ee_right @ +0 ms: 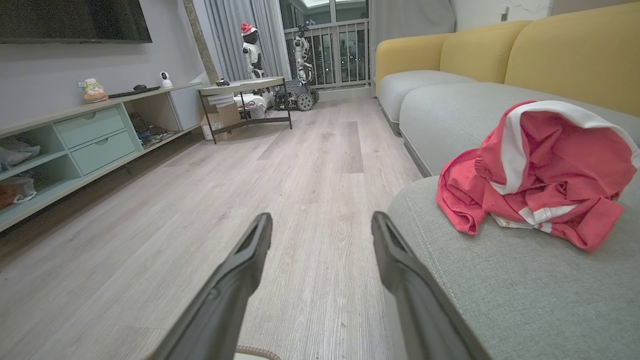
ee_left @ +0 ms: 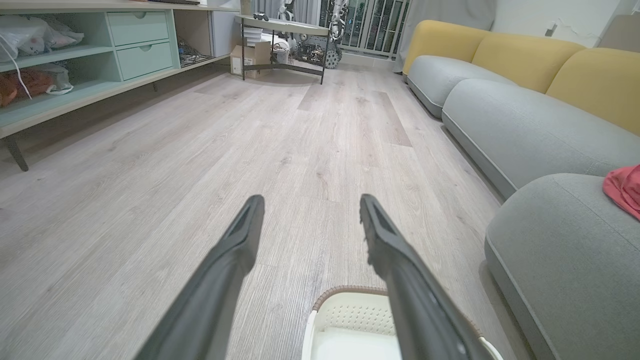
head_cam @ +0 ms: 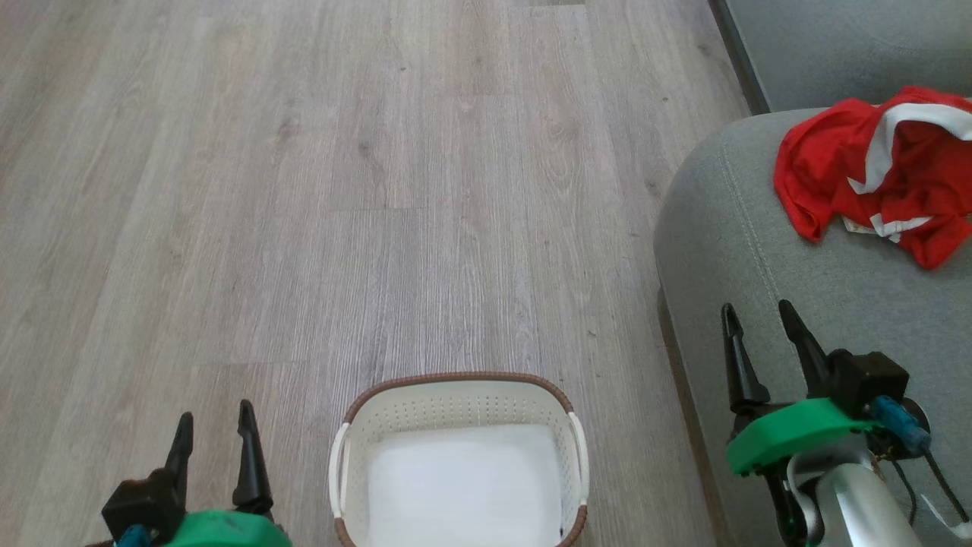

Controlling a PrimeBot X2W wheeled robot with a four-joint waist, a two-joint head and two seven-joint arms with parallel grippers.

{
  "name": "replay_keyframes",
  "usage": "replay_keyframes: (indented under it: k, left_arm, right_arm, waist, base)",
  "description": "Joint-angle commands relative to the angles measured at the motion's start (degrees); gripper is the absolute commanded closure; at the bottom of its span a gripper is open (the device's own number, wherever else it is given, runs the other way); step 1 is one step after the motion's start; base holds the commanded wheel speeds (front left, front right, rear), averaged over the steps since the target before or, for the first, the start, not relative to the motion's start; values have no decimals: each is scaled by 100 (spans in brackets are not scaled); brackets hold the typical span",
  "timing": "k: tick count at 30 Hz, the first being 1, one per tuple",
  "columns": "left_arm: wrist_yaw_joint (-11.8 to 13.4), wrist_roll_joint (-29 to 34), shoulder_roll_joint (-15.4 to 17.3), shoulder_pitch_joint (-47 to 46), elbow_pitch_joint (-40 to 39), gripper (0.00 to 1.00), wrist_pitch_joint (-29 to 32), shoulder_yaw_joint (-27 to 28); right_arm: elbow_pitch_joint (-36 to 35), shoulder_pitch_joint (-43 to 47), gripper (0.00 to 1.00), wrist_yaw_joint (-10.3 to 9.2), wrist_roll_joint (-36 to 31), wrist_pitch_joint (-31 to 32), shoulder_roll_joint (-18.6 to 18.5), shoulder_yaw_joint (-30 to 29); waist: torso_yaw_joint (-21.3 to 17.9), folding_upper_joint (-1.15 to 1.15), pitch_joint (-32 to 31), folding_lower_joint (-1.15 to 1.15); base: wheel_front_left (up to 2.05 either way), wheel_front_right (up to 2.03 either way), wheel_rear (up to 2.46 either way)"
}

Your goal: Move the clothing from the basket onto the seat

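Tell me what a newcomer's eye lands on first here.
The bright red clothing heaped on the grey seat at the head view's right grabs the eye first. The cream basket sits at bottom centre on the floor, its white bottom bare. The left end effector and right end effector flank it, both open.

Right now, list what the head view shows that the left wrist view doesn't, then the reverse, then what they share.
Head view: the right jaws, open, by the seat's edge; the basket's full white bottom; white stripes on the clothing.
Left wrist view: a pale green shelf unit, a side table, yellow backrests and further grey cushions.
Both: the wood floor, the basket's far rim, the red clothing lying on the seat, and the left jaws, open.
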Motion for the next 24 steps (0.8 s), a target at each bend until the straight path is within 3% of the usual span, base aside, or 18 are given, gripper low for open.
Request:
replay_keyframes:
  k: [1, 3, 4, 9, 24]
  left_arm:
    - [-10, 50, -16, -196, -164, 0, -72, 213]
    - [-29, 78, -39, -197, -152, 0, -72, 236]
    - [-17, 47, -35, 0, 12, 100, 0, 26]
    - [-23, 7, -83, 75, 420, 100, 30, 13]
    - [-204, -908, -102, -114, 441, 100, 280, 156]
  right_arm:
    - [-157, -95, 0, -1, 34, -52, 13, 129]
    - [-143, -97, 0, -1, 36, -52, 13, 123]
    - [26, 0, 100, 0, 0, 0, 0, -1]
    - [424, 173, 100, 1, 41, 36, 3, 4]
    - [310, 154, 100, 1, 1022, 285, 5, -74]
  waist:
    - [0, 0, 2, 0]
    - [-1, 0, 7, 0]
    - [-1, 0, 8, 0]
    - [-1, 0, 11, 0]
    - [-2, 0, 36, 0]
  base:
    - [0, 0, 0]
    - [0, 0, 0]
    - [0, 0, 0]
    - [0, 0, 0]
    - [0, 0, 0]
